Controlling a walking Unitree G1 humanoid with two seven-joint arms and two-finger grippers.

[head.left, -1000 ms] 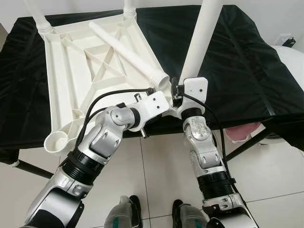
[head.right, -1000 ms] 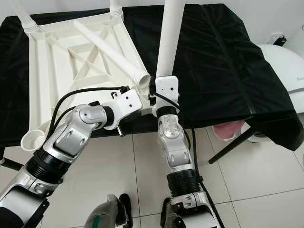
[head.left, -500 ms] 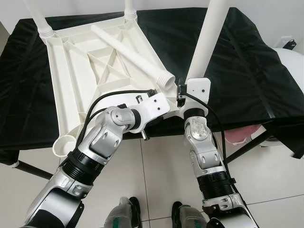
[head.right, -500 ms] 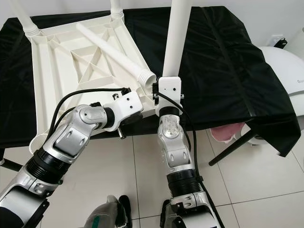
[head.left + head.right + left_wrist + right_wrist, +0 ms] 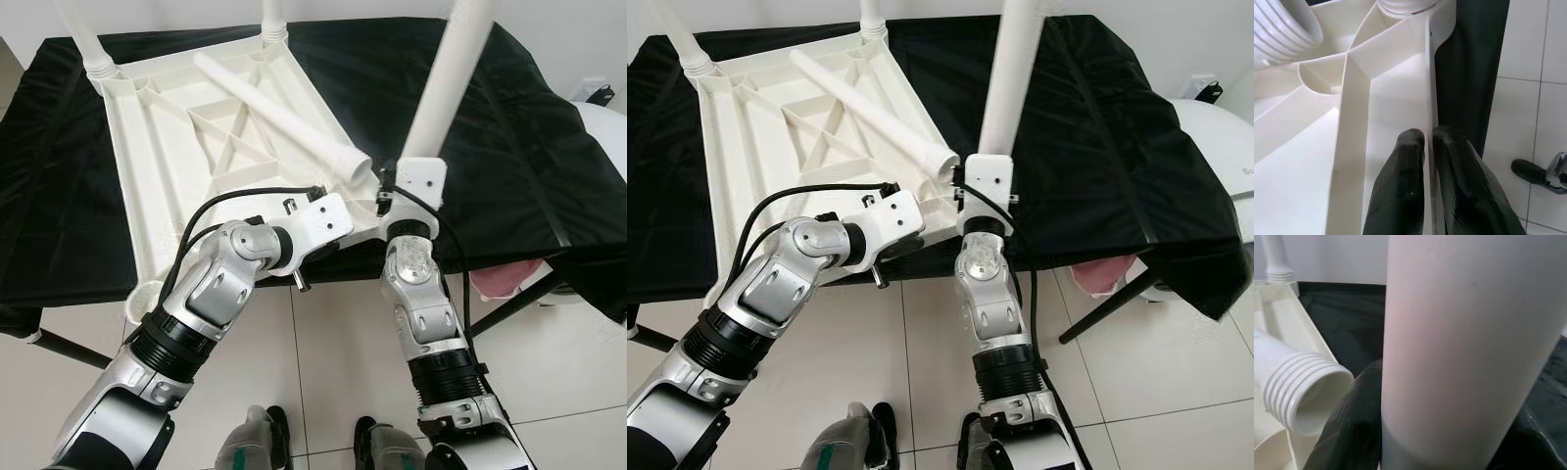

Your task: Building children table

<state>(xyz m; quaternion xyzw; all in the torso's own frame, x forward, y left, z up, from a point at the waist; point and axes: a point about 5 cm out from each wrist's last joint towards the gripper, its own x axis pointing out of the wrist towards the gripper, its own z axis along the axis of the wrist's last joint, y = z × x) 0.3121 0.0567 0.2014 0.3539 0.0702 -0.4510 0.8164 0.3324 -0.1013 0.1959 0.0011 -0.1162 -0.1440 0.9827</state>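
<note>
The white plastic tabletop [image 5: 186, 157] lies upside down on the black-covered table [image 5: 529, 127]. Two white legs stand at its far corners [image 5: 83, 34] [image 5: 272, 18]. A loose leg [image 5: 284, 113] lies slanted across its ribs, threaded end [image 5: 1308, 396] toward me. My left gripper [image 5: 1428, 137] is shut on the tabletop's near rim [image 5: 1431, 73]. At the near right corner, my right gripper [image 5: 1444, 450] is shut on another leg [image 5: 446, 83], which stands up and leans to the right. The leg's lower end is hidden behind my right wrist.
The black cloth [image 5: 59, 196] hangs over the table's front edge. A white rounded object [image 5: 605, 113] stands at the right, with something pink [image 5: 502, 282] under the table edge. Dark table struts [image 5: 69, 348] slant over the tiled floor [image 5: 333, 352]. My feet [image 5: 257, 443] show below.
The tabletop has slid and turned to the right under my left gripper. My right gripper has moved right with its leg, which now leans further right.
</note>
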